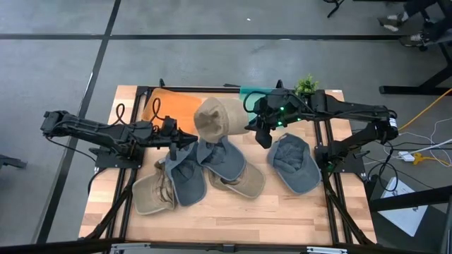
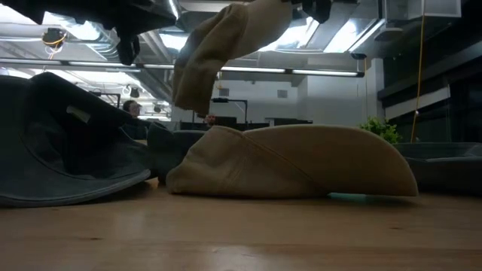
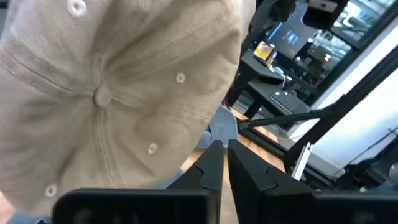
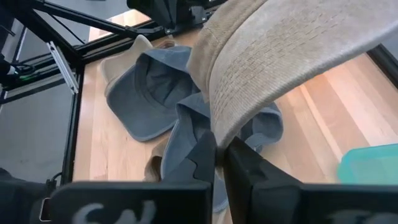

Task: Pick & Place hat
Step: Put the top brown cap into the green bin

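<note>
High view: tan hat (image 1: pixel 215 116) in right hand (image 1: pixel 263 135)

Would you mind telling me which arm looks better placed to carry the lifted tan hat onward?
The right, probably. Its tool is shut on the tan hat's brim, holding it above the pile of hats. The left tool sits shut beside the lifted hat, holding nothing.

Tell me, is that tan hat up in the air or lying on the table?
In the air: the tan hat hangs from the right gripper, clear above the hats lying on the table.
</note>
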Motion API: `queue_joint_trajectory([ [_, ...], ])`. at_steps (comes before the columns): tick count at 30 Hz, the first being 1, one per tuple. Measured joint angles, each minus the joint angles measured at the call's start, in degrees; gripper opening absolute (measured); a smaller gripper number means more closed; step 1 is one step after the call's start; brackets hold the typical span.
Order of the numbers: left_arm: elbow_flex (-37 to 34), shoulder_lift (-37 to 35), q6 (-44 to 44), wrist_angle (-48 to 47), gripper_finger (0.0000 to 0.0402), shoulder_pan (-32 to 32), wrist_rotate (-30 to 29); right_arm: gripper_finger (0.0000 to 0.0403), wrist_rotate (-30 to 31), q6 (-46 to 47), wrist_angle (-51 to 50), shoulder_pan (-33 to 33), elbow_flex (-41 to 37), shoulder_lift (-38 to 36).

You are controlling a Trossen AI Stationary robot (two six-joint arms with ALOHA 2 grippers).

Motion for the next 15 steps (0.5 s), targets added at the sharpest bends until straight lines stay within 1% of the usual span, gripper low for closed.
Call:
queue_joint_trajectory([
  [5,0.00,0.64,3.12,-0.27,0.0076,0.76,0.30,0.0022,0.00,1.04,-0.02,0.00,0.00,0.00],
  [8,0.00,0.62,5.69,-0.13,0.0112,1.81,-1.08,0.0021,0.00,2.27,-0.04,0.00,0.00,0.00],
  [11,0.00,0.39,8.85,0.09,0.0146,2.80,-4.00,0.0022,-0.53,3.24,-0.04,0.00,0.00,0.00],
  [15,0.00,0.40,14.70,0.09,0.0179,3.57,-10.42,0.0021,-4.37,3.19,-0.03,-0.01,0.00,0.00],
])
